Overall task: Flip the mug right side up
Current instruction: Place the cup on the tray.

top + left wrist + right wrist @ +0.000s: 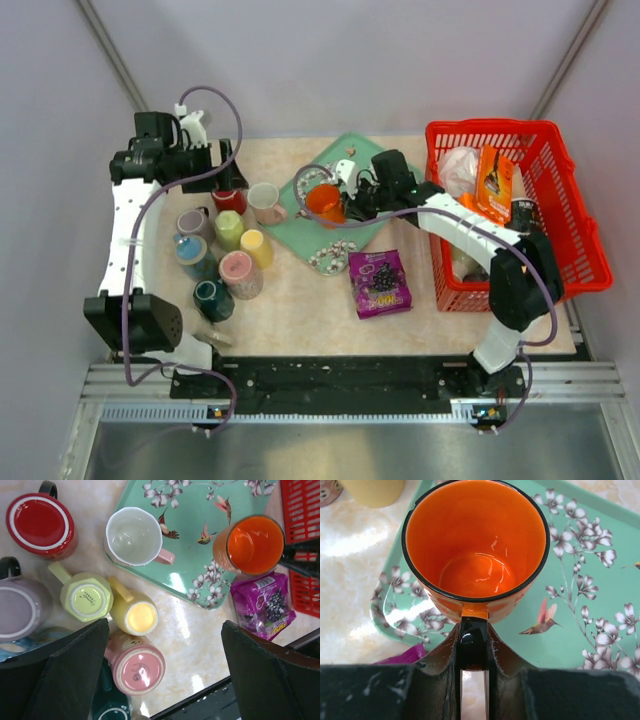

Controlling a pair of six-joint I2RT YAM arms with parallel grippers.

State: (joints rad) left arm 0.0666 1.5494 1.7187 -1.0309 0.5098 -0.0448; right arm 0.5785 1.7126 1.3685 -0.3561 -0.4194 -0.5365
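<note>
One orange mug [475,555], black rim, upright in the air above tray [580,630] — right hand [472,652] pinching its handle [472,632]; left hand [165,630] agape

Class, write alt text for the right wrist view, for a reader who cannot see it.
An orange mug, open end up and empty, fills the view, its black handle pinched between the fingers of the right hand. Beneath it is a green tray printed with flowers and a hummingbird.
</note>
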